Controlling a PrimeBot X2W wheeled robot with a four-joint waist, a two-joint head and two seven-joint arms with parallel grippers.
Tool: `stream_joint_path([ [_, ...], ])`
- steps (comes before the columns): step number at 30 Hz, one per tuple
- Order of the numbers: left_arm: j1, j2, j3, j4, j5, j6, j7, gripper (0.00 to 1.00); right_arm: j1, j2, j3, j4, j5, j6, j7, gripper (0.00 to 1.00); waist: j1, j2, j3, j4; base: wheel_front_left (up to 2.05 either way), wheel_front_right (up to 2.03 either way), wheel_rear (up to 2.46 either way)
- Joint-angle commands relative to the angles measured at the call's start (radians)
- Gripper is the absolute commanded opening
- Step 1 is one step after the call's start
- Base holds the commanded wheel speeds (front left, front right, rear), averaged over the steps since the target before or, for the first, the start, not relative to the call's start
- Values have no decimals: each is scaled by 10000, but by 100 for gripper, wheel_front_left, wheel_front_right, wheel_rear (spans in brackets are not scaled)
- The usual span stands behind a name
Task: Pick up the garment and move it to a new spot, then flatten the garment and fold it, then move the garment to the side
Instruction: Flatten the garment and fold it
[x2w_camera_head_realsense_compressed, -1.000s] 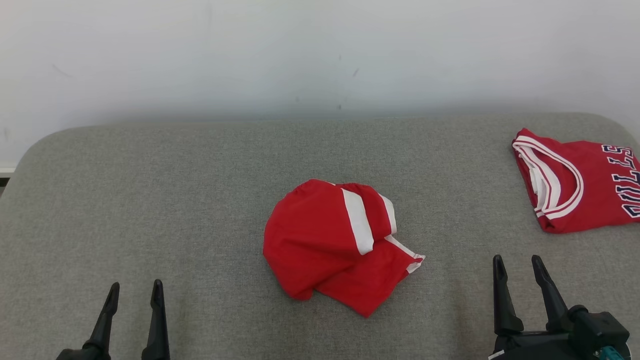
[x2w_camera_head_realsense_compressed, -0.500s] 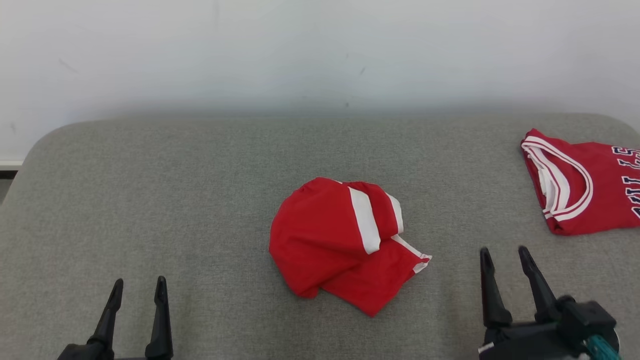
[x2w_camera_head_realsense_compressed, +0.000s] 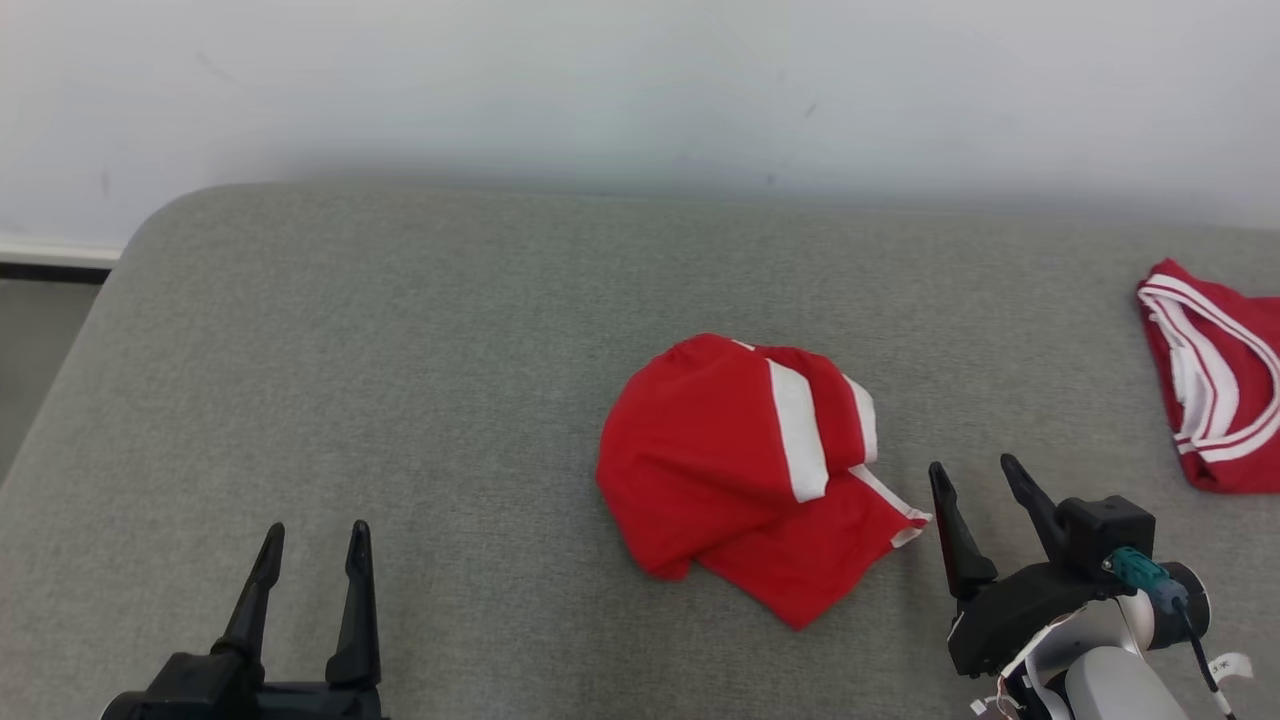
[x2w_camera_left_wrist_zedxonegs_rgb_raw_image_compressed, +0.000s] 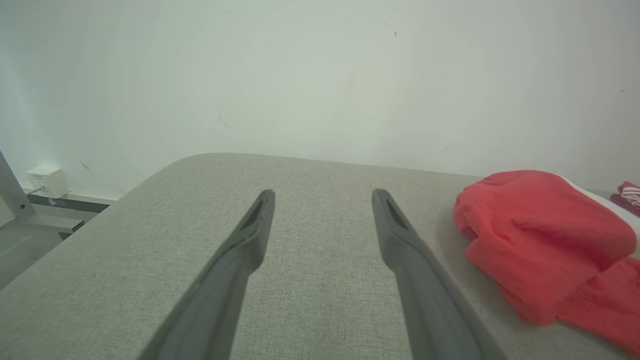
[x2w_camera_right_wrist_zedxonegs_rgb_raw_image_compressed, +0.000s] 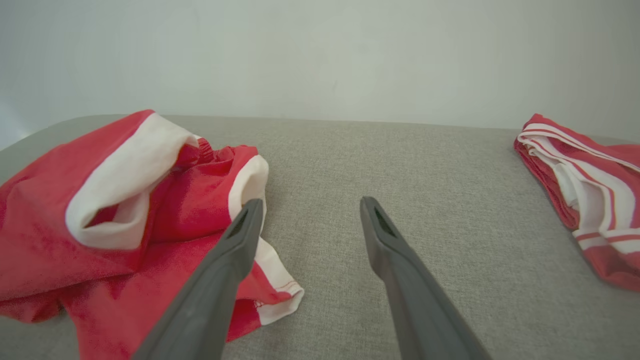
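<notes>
The garment is a crumpled red piece with white stripes, lying in a heap near the middle of the grey padded surface. My right gripper stands open just right of the heap's lower white-edged corner, nothing between its fingers. In the right wrist view the garment lies to the left, its white hem passing under the left finger. My left gripper is open at the lower left, well clear of the cloth. In the left wrist view the garment bulges at the right.
A second red garment with white trim lies folded at the surface's right edge, also seen as red-and-white cloth at right in the right wrist view. A pale wall runs behind. The surface's left edge drops to the floor.
The head camera has turned left, shifting the whole scene rightward. My right gripper has moved down and left, close to the garment's corner. Both grippers stay open.
</notes>
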Motion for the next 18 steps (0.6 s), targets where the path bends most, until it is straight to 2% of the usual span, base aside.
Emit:
stream_joint_path([
  [1,-171,-65,-44,33,70,-14,-29,100,-183,-100,28,228,33,-24,-12,100,-1,-1,209,322,0,0,0],
  [7,-332,-121,-209,94,36,-15,-30,100,-835,-179,197,2158,86,-24,-99,100,-1,-1,481,810,0,0,0],
  [12,-404,-96,-194,171,-14,-15,-30,100,-1064,-57,462,3173,243,-24,-65,100,-1,-1,562,935,0,0,0],
  [13,-429,-91,-189,175,-26,-15,-30,100,-1095,-21,571,3367,309,-24,-2,43,-1,-1,563,941,0,0,0],
  [14,-441,-85,-168,183,-32,-15,-30,100,-1066,34,687,3492,391,-24,37,0,-1,-1,560,938,0,0,0],
  [18,-488,-106,-165,240,-22,-15,-30,100,-1358,-225,772,3723,609,-26,-287,0,-1,-1,532,909,0,0,0],
])
